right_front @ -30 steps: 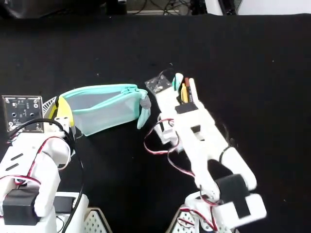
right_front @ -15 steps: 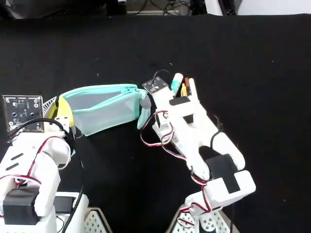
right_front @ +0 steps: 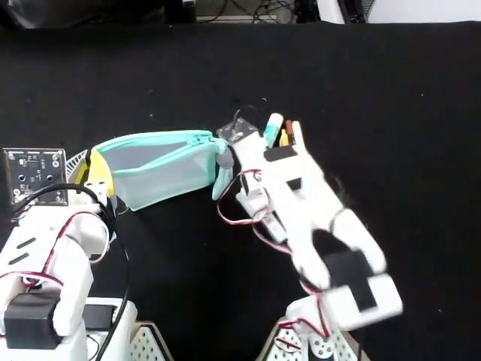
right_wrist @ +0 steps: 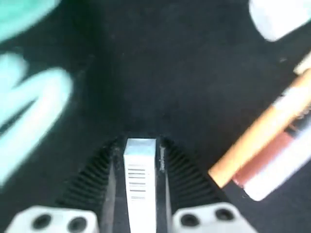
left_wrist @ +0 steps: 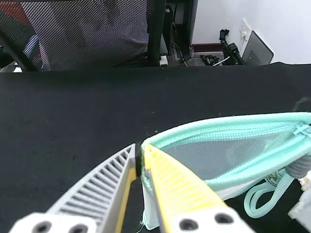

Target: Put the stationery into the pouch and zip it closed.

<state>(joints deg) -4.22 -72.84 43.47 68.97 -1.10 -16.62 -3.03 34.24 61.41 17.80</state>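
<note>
Right claw [right_wrist: 141, 145] closed on a white bar [right_wrist: 139, 184] with a printed label, held lengthwise between the jaws. Left claw [left_wrist: 140, 158] clamped on one end of the pouch [right_front: 154, 167], mouth gaping, mesh lining visible. The pouch's long axis runs across the bench [right_front: 391, 113] from the left claw toward the right arm. Its strap [right_front: 220, 183] end is the end nearest the right claw. Remaining pens [right_front: 285, 138] lie just beside the right claw on the side away from the pouch, roughly parallel to one another. Judgement: the right arm is the nearer one. The loaded claw must travel toward the robot's left, past the strap and over the open mouth, with the bar turned along the pouch's length. Zip not yet drawn.
</note>
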